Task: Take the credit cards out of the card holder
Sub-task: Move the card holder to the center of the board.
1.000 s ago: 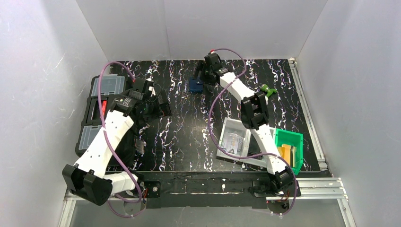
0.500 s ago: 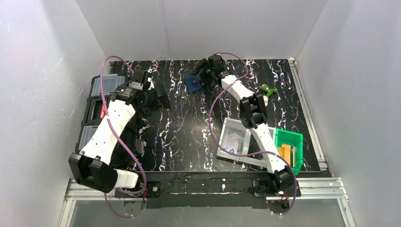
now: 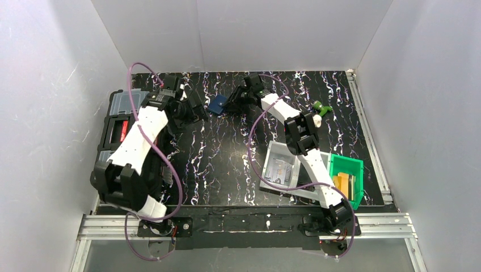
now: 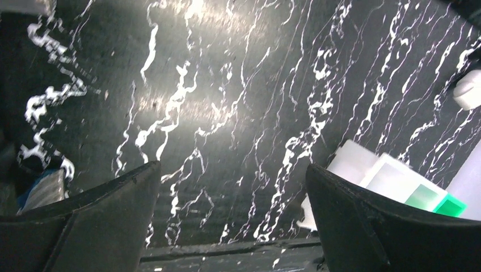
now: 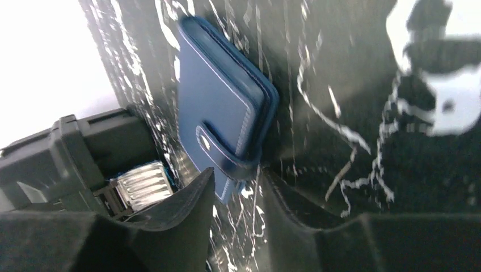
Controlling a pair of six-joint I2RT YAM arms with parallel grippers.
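Navy card holder, tab end btwn R fingers

The worktop is black with white marble-like veins, smooth and glossy where light glares off it. The card holder looks like smooth, matt navy leather with stitched edges. Near right sit a clear plastic tray and a green plastic bin.

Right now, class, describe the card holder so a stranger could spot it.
Find the black marbled table's far side. At the right gripper's tip is the card holder: a small navy folded case with a snap tab, the only blue thing there.
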